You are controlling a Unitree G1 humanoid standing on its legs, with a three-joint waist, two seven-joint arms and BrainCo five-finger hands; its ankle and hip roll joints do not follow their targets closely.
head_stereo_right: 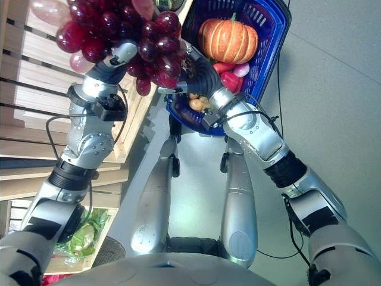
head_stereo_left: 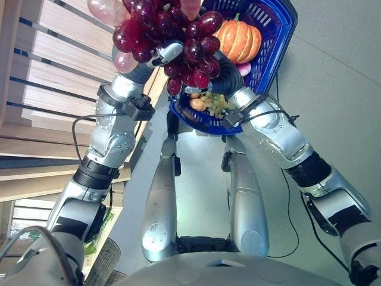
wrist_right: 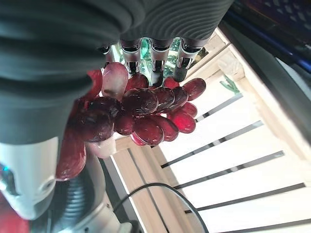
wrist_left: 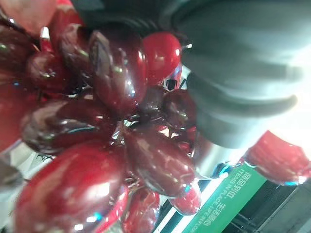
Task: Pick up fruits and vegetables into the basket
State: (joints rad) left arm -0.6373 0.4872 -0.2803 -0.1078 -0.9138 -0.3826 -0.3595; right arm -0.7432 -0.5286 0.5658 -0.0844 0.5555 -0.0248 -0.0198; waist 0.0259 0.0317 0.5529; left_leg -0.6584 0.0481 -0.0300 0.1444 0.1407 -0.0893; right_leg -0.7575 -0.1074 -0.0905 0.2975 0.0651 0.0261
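Up top, the left hand (head_stereo_left: 169, 52) grips the grapes (head_stereo_left: 172, 36), the bunch hanging lengthwise toward mid-frame. Whether the right hand (head_stereo_right: 199, 74) is clenched, I cannot tell. Upper right, the basket (head_stereo_left: 280, 30) holds a pumpkin (head_stereo_left: 239, 39) and green grapes (head_stereo_left: 215, 105).

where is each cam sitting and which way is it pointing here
Left eye view: on the head, looking down at the red grapes held up before the blue basket with its pumpkin; both arms show.
Right eye view: beside it, same scene, wooden crates alongside.
Left wrist view: on the left wrist, pressed close to the grapes.
Right wrist view: on the right wrist, looking along the right hand to the grapes.
Shared: all four see the grapes.
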